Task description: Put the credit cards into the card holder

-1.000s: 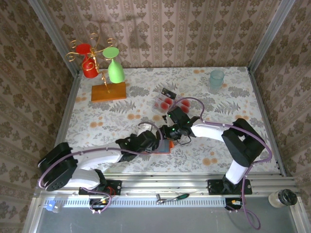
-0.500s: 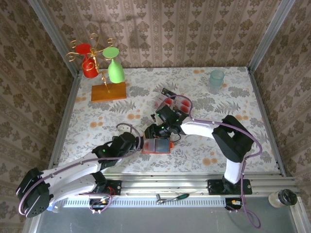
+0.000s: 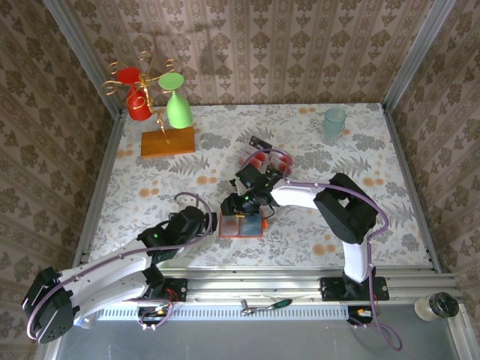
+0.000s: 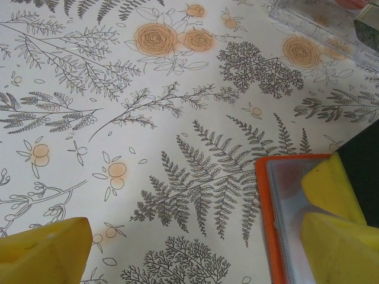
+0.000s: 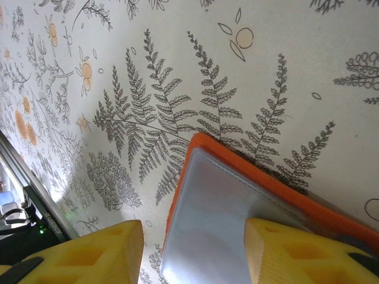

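Gleaming grey-lined, orange-rimmed card holder

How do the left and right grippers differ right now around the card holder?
The left gripper is mostly beside the card holder, over bare table; the right gripper straddles its edge, one finger above the grey lining. The left jaws look wider apart than the right's. Both are open, holding nothing.

Card holder: small square orange-red wallet, grey-blue glossy lining. Lies open and flat, lining up, on desk, near front centre.
Credit cards: pale, red blotches, one showing black strip. Clustered on desk behind holder, apart from it. Count unclear.
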You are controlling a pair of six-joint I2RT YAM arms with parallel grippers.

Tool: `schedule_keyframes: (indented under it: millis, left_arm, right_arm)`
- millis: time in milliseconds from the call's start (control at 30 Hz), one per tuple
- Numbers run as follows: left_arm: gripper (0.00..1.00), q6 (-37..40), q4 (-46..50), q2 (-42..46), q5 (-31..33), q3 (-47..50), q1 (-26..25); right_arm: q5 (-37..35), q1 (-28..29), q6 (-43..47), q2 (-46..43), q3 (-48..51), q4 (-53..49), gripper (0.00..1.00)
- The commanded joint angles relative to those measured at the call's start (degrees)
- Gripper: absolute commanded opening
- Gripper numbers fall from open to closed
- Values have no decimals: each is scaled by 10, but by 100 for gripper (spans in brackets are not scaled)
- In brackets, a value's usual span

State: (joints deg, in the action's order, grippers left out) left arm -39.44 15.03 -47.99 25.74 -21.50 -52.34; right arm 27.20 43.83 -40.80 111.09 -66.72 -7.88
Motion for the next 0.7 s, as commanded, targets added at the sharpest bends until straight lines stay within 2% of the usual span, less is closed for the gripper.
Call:
schedule_keyframes:
  millis: [0,300,467,567,667]
  left_arm:
    - [92,-3,7,6,-2,7,6]
    - [94,-2,1,1,-7,4,5]
    - [94,0,-9,-8,-12,2,5]
    - [95,2,-13,-18,-17,-3,5]
    - [96,3,-18,-28,-22,-8,5]
  right_arm:
    - [18,4,-6,-3,-17,-16,50]
    - [23,-24,10,-54,-41,-51,50]
    - [23,-58,32,-84,-52,-83,50]
    - [1,-89,59,-105,-59,-123,50]
    - [-70,-118,119,-123,-89,-202,49]
